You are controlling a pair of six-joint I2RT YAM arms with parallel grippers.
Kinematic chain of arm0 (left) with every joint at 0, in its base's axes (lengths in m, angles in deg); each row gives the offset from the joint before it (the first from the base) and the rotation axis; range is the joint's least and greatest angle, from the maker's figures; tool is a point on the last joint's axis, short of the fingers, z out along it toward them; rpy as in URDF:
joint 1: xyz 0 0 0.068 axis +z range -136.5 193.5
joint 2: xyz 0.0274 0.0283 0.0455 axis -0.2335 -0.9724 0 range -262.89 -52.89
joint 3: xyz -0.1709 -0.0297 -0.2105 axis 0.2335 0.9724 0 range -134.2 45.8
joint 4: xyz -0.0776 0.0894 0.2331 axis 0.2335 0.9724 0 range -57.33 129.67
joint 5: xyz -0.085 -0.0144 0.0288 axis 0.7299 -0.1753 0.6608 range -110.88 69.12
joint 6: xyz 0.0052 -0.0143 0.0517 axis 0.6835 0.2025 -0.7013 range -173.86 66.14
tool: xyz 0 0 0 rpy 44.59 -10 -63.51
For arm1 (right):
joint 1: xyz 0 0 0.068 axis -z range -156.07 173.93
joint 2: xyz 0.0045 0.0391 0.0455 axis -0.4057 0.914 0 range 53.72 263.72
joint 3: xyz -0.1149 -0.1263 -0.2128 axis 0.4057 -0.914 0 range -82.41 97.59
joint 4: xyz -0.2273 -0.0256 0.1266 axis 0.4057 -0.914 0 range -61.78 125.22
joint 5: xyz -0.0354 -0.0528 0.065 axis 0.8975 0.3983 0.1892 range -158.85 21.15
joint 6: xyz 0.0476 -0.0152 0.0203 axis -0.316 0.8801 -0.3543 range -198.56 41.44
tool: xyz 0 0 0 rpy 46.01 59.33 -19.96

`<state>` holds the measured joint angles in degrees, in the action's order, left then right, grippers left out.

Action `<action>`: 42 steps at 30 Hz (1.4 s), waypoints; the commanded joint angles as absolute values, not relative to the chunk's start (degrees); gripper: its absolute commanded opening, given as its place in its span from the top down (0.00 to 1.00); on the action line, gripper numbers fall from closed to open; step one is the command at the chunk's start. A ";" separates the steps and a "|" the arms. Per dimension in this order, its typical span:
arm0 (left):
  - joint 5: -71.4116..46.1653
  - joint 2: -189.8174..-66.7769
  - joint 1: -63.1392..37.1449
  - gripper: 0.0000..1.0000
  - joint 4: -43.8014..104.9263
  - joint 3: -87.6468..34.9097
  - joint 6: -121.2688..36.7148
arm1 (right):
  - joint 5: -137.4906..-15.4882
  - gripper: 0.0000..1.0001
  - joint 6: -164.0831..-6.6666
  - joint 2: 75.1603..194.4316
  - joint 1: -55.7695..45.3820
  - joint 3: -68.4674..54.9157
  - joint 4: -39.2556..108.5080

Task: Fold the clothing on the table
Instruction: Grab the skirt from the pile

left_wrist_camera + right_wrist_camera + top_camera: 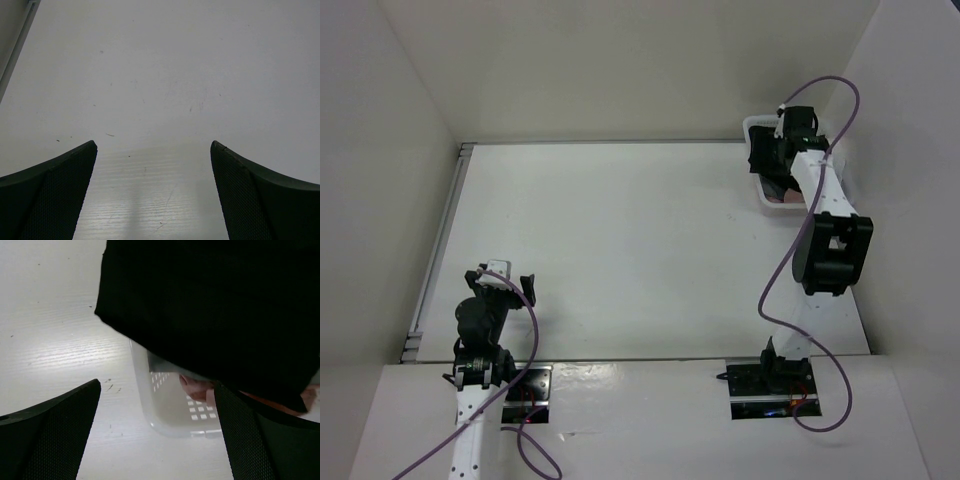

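Observation:
The clothing (210, 305) is a black matte fabric that fills the upper right of the right wrist view. It lies over a white mesh basket (165, 405) and hangs past its rim. My right gripper (157, 385) is open just in front of the basket's corner, with nothing between its fingers. In the top view the right gripper (766, 162) sits over the basket (782, 207) at the table's far right. My left gripper (503, 280) is open at the near left, over bare table (160, 75).
A pink cloth (197, 387) shows inside the basket under the black fabric. A metal rail (440, 240) runs along the table's left edge. White walls enclose the table (620, 240) on the left, back and right.

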<state>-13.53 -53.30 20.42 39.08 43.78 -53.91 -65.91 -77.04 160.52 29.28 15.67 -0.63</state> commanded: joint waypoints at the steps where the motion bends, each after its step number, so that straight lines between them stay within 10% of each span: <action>1: -13.41 -45.95 20.27 0.00 37.50 45.54 -54.91 | -67.61 0.02 -78.03 164.97 30.52 22.17 -1.33; 26: -13.41 -45.95 20.27 0.00 37.50 45.54 -54.91 | -66.48 0.12 -78.56 182.91 30.52 41.34 -5.21; 29: -13.41 -45.95 20.27 0.00 37.50 45.54 -54.91 | -67.00 0.24 -77.95 182.31 30.52 39.59 -4.60; 36: -13.41 -45.95 20.27 0.00 37.50 45.54 -54.91 | -68.85 0.96 -77.95 178.53 30.52 37.04 -3.63; 42: -13.41 -45.95 20.27 0.00 37.50 45.54 -54.91 | -74.11 1.00 -77.95 167.90 30.52 31.41 -2.13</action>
